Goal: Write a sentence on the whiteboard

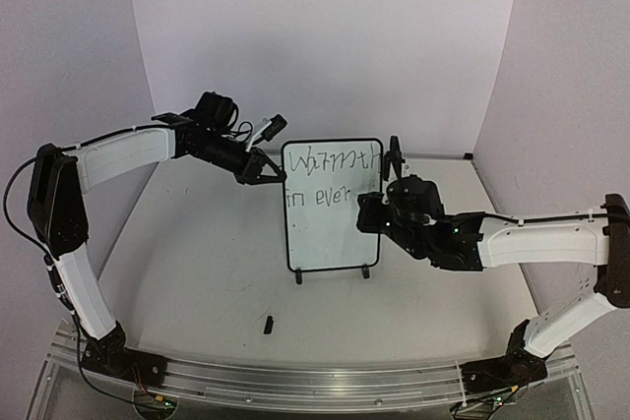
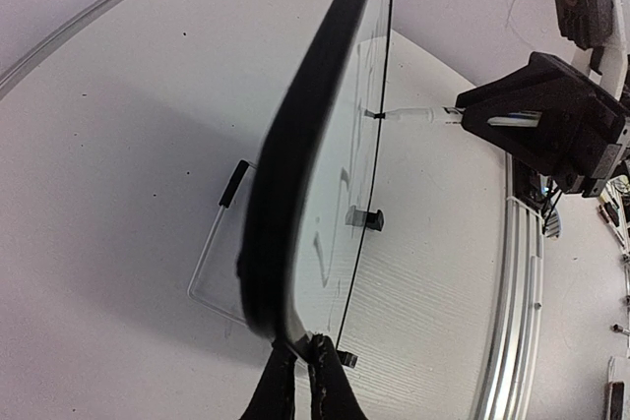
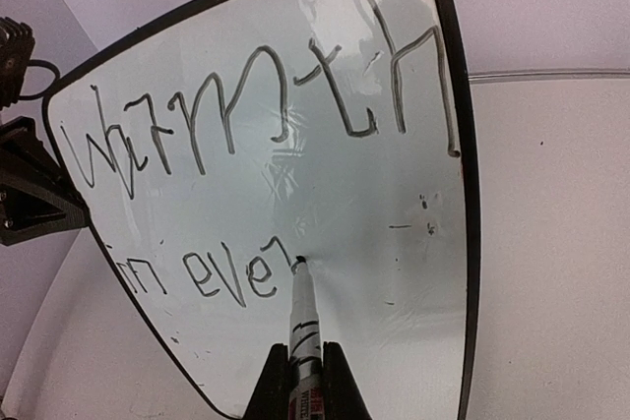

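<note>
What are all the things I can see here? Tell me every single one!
whiteboard: one, white with a black frame, standing upright mid-table
writing: two lines, dark, "Warmth" above "in ever", on the whiteboard
marker: one, white with a black tip, tip on the board at the end of "in ever"
small black piece: one, black, lying on the table in front of the board; too small to identify
table: one, white, under everything
left claw: one, black, shut on the whiteboard's edge
right claw: one, black, shut on the marker
</note>
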Robot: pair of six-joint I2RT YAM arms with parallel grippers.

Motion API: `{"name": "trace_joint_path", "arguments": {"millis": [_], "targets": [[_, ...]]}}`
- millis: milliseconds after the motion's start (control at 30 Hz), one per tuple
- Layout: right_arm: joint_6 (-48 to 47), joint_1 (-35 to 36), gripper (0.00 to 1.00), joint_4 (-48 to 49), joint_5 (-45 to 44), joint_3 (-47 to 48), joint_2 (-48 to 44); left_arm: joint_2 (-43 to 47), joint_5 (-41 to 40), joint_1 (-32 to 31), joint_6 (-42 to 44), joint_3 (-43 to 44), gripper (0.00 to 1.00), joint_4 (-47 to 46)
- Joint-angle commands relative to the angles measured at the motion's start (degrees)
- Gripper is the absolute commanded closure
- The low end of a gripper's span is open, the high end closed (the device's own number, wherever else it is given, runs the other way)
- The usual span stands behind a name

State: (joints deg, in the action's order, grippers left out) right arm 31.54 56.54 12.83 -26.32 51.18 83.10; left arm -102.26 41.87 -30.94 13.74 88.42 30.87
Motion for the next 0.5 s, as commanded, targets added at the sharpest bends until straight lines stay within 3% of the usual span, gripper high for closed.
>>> {"name": "trace_joint_path", "arguments": {"millis": [0,467], "targets": [[0.7,-0.4,1.00,0.8,-3.1,0.2,-1.8,1.6,-2.6,-0.3,3.6,-0.8,1.00,2.3],[-0.5,-0.3,1.00,3.9,0.9,-3.2,-6.4,1.7,-2.6,-0.3,3.6,-0.8,1.00,2.3]]}}
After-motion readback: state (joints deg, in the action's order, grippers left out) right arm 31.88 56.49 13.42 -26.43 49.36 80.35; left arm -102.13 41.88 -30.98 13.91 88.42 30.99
